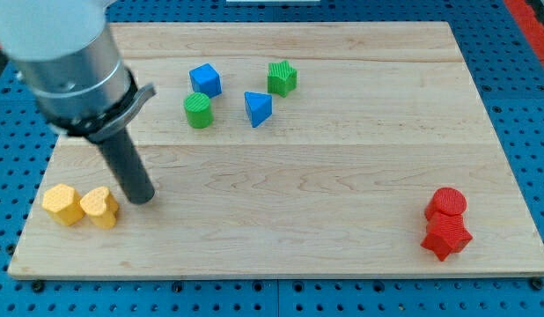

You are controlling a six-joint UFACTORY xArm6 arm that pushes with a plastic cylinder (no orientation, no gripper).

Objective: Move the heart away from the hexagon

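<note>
My tip [142,195] rests on the wooden bench [325,167] at the view's lower left, just to the right of the yellow heart [99,207]; contact cannot be confirmed. The yellow hexagon [62,204] sits immediately left of the heart, the two touching or nearly so. The arm carries no gripper, only the dark rod. Upper centre: blue cube [205,80], green cylinder [199,111], blue triangular block [258,107], green star-like block [283,77], loosely grouped. Lower right: red cylinder [447,203] touching a red star-shaped block [446,237] below it.
</note>
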